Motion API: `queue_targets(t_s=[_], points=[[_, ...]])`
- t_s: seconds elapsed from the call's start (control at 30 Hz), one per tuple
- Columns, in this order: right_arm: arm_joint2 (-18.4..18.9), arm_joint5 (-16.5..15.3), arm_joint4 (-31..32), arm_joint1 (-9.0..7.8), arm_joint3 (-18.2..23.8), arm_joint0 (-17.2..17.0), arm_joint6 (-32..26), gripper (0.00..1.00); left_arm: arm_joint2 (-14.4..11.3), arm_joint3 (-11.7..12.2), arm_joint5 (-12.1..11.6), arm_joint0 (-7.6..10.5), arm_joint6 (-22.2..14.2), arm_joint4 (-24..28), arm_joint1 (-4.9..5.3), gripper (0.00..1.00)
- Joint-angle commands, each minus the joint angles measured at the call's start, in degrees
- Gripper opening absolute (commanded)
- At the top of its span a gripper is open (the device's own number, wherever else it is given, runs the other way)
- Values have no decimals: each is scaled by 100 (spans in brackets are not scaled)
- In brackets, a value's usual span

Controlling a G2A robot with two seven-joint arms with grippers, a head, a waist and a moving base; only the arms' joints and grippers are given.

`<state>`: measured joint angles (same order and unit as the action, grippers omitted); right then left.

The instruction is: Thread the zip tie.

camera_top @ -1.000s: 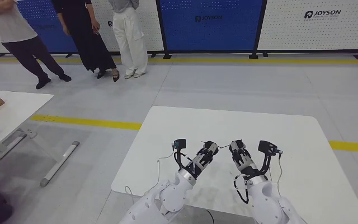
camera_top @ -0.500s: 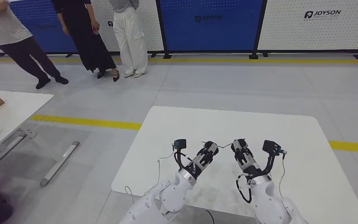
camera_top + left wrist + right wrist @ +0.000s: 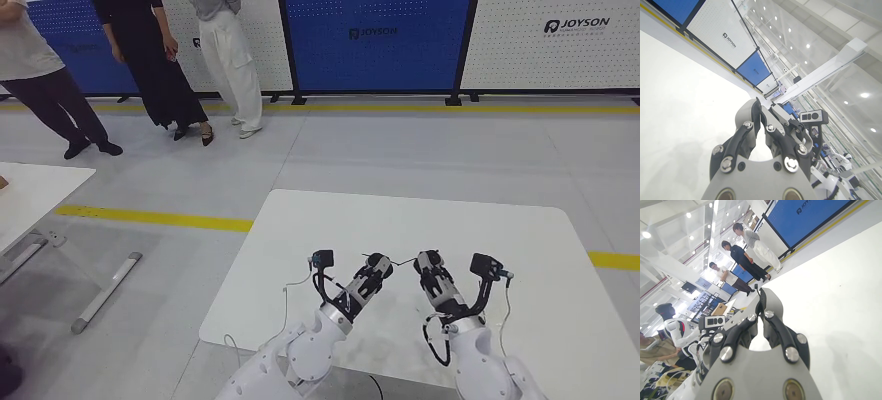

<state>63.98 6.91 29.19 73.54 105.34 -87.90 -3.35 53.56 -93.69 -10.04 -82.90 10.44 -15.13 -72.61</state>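
Observation:
A thin black zip tie (image 3: 402, 262) spans the small gap between my two grippers, held a little above the white table (image 3: 400, 215) near its front edge. My left gripper (image 3: 378, 262) is shut on one end, its fingers pressed together in the left wrist view (image 3: 759, 108). My right gripper (image 3: 428, 260) is shut on the other end. In the right wrist view the zip tie's head (image 3: 756, 286) sticks out past the closed fingertips of the right gripper (image 3: 761, 298). The right gripper (image 3: 777, 110) also shows just behind the left one's fingertips.
The white table top (image 3: 829, 285) stretches bare beyond the grippers to its far edge. Another white table (image 3: 30, 195) stands at the left across the floor. A yellow floor line (image 3: 150, 218) runs behind, and blue and white panels (image 3: 375, 45) close off the back.
My right arm has shifted slightly to the right. The left arm has kept still, and both grippers stay shut on the zip tie.

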Motion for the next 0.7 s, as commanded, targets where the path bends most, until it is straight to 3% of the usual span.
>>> queue_targets(t_s=[0.0,0.03,0.1,0.2,0.67], points=[[23,-18,-8,1,9,-19,-13,0,-7,-8,6,-9,28,-25,-8,0],[33,-26,-15,2,12,-28,-18,0,-10,-7,7,-11,37,-32,-11,0],[52,-41,-25,4,20,-44,-26,11,-16,-6,7,-15,55,-44,-19,0],[75,-74,-19,6,31,-73,-34,14,-29,-1,3,-24,85,-66,-31,0],[106,-237,142,7,33,-190,-166,19,-9,28,-46,-75,182,-98,-72,0]])
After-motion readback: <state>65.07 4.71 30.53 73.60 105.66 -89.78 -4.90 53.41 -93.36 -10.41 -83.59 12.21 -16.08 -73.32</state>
